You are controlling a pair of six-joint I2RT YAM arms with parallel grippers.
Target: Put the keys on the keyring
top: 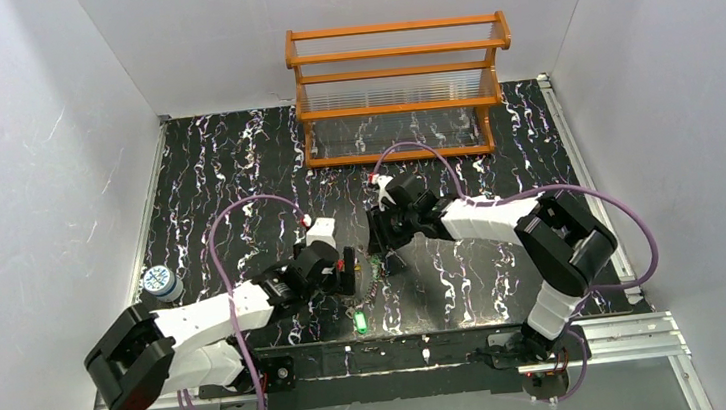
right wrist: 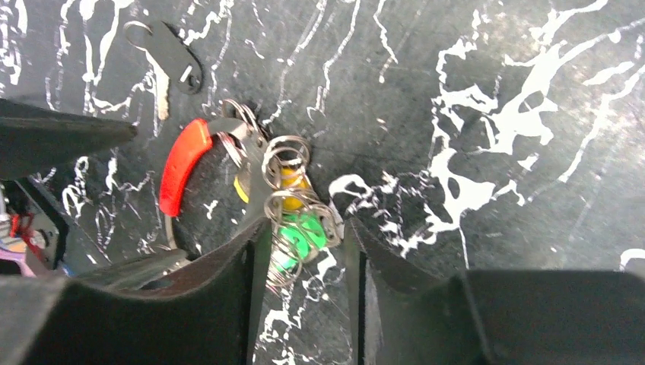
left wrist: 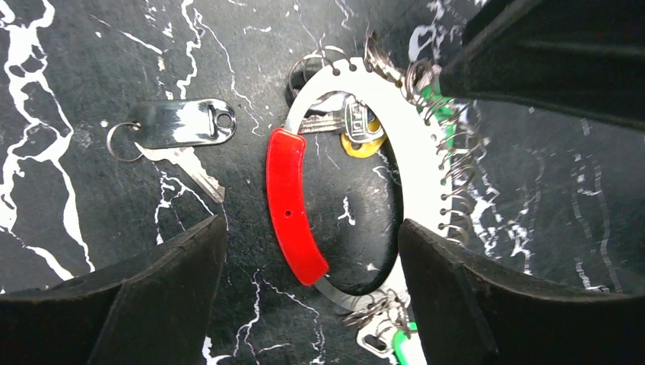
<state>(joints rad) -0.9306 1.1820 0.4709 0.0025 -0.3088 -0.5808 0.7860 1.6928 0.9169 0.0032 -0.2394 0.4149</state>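
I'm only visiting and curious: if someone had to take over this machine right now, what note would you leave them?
Left end effector: open, straddling the keyring, not gripping.
Right end effector: jaws close together around the keyring's ringed edge and one green key; whether it is actually gripping is unclear.
Done, apparently: the yellow key and both green keys, the other green key at the near end, sit among the keyring's small rings. I cannot confirm they are hooked on.
Left: the black-headed key lies apart beside the red section; it probably goes on next.
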